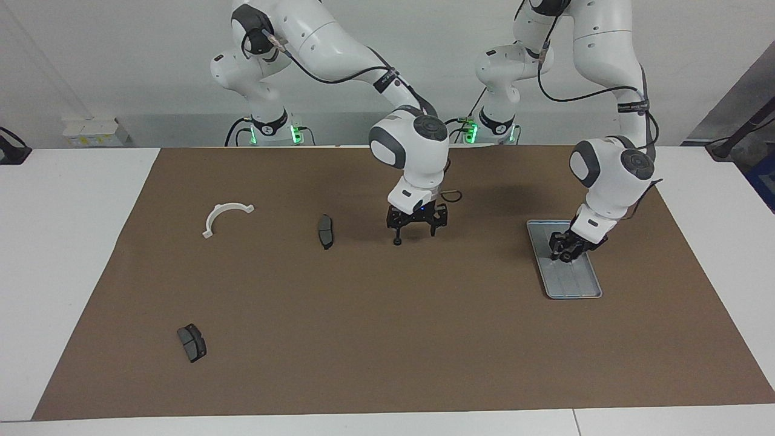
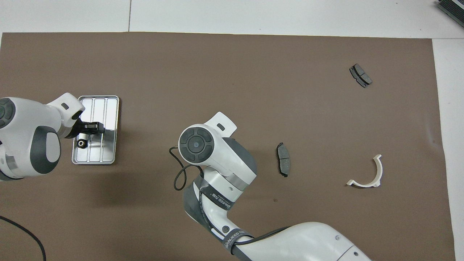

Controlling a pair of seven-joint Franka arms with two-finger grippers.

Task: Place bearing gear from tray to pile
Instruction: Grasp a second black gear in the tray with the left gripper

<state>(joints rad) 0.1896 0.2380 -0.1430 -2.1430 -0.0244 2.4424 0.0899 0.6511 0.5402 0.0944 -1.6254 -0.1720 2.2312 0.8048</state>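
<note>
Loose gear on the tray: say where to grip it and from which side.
Grip the gear across its outer edge, straight down from above: it lies flat, hole up, close beside the tray's rim, which would likely block a sideways approach.

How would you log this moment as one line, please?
left gripper: low over tray | gear: loose in tray, beside left gripper | right gripper: open, over mat

a white table (image 1: pixel 72 254) carries a brown mat (image 1: pixel 387 339). on the mat, by the facing view's clock: silver tray (image 1: pixel 575 289) at three, white plastic arc (image 1: pixel 223 216) at ten, one brake pad (image 1: pixel 326 231) near centre, another brake pad (image 1: pixel 192 343) at eight.
</note>
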